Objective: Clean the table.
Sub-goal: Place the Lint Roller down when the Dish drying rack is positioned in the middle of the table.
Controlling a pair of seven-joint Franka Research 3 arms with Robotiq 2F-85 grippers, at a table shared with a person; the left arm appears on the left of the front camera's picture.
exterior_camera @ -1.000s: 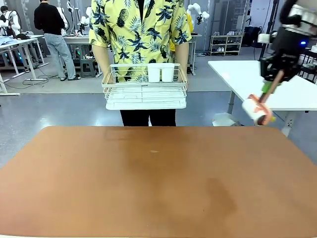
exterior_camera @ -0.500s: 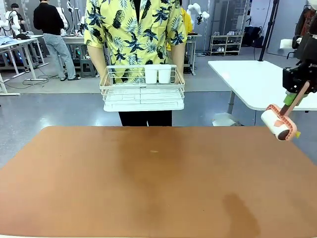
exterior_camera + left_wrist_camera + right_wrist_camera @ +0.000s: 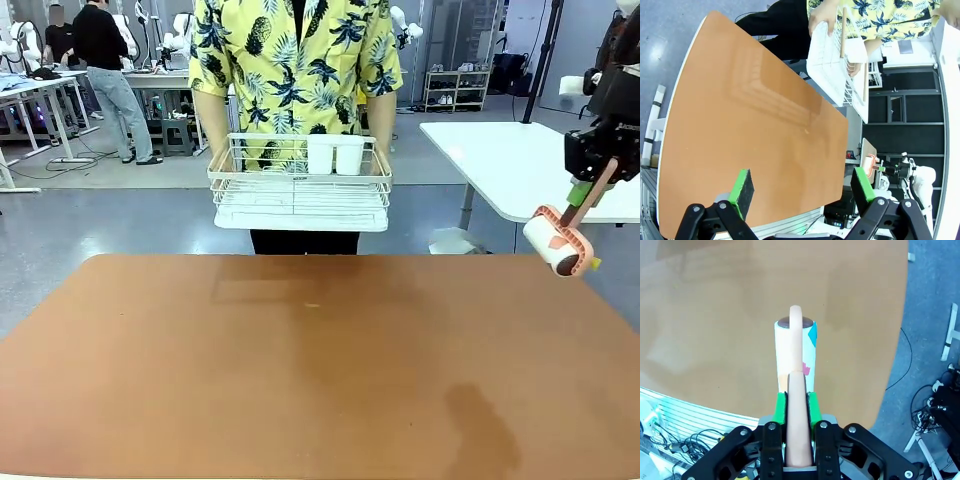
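The rust-brown table (image 3: pixel 300 370) spreads across the front view, its top bare apart from a tiny speck (image 3: pixel 312 305) near the far middle. My right gripper (image 3: pixel 590 185) hangs high above the table's far right corner, shut on the salmon handle of a lint roller (image 3: pixel 557 243); the right wrist view shows that handle (image 3: pixel 797 410) pinched between the green pads, the white roll (image 3: pixel 795 352) pointing down at the table (image 3: pixel 715 315). My left gripper (image 3: pixel 802 185) is open above the table (image 3: pixel 750 130), nothing between its fingers.
A person in a yellow leaf-print shirt stands at the far edge holding a white wire rack (image 3: pixel 300 185) with two white cups (image 3: pixel 335 153) above the table. A white-topped table (image 3: pixel 510 160) stands at the back right.
My right gripper with the lint roller swung right, then drifted slightly back left. The person shifted a little right with the rack.
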